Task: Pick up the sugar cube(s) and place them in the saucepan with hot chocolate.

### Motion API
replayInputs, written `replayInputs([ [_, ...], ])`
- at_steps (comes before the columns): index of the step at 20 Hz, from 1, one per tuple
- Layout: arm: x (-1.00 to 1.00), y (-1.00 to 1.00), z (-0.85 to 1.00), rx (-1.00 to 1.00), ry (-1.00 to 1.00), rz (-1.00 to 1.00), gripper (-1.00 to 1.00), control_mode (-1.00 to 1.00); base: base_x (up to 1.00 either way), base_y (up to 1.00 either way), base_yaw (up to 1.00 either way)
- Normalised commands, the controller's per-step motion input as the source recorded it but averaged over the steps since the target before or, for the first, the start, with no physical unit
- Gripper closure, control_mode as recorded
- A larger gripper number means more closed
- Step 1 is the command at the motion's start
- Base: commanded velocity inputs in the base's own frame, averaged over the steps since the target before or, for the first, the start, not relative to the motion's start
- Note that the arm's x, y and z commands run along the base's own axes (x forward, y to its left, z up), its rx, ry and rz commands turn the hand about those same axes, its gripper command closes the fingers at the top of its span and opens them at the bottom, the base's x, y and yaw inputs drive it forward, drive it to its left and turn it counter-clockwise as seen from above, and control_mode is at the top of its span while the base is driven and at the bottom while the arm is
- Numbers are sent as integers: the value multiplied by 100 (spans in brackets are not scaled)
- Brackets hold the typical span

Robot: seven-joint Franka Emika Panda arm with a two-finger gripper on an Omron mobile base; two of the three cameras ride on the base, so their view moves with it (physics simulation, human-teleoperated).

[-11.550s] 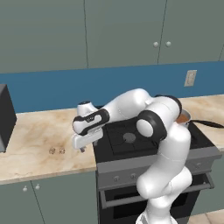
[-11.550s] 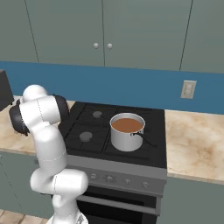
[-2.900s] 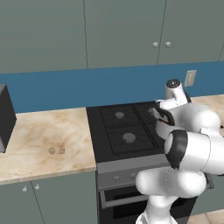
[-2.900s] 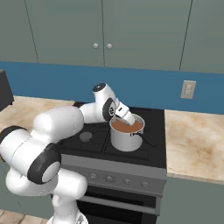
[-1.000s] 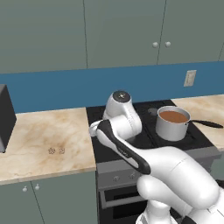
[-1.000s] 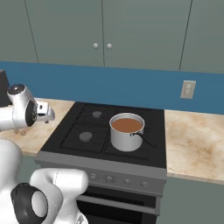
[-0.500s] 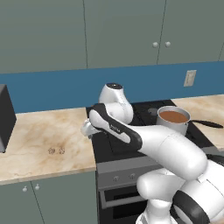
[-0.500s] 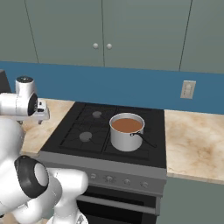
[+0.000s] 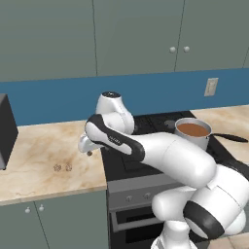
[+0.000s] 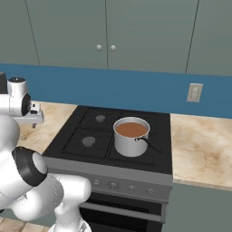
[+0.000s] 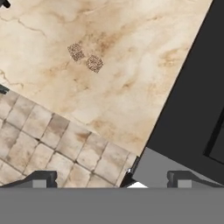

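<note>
Two sugar cubes (image 9: pixel 57 168) (image 9: pixel 68 167) lie close together on the beige marble counter (image 9: pixel 44 151), left of the stove. In the hand view, both speckled sugar cubes (image 11: pixel 76 51) (image 11: pixel 94 63) show at the upper left. My gripper (image 9: pixel 86 150) hangs open over the counter's right part next to the stove edge, above and to the right of the cubes, with nothing between its fingers. From the right it shows at the far left (image 10: pixel 34 118), and its tips spread wide in the hand view (image 11: pixel 113 179). The saucepan with hot chocolate (image 9: pixel 193 132) (image 10: pixel 131 135) stands on the stove's front right burner.
The black stove (image 9: pixel 146 131) (image 11: pixel 192 87) lies between the cubes and the saucepan. A dark appliance (image 9: pixel 5 131) stands at the counter's far left. Wall cabinets hang above. The counter's front edge and the tiled floor (image 11: pixel 48 140) show just below the cubes in the hand view.
The arm has swung left from over the stove, and the hand is now over the counter near the cubes. The jaws have stayed open and empty. Saucepan and cubes have not moved.
</note>
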Motion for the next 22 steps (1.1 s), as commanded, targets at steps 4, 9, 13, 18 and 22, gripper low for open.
replayInputs([
  [4,1,33,-32,-9,0,0,-100,-100,0,0,0],
  [9,11,14,-25,-6,1,0,-100,-100,0,0,0],
  [13,8,31,-10,-5,8,0,-100,-100,0,0,0],
  [18,25,47,-19,-12,1,8,-100,-100,0,0,0],
  [22,22,34,-26,-15,-9,13,-100,-100,0,0,0],
])
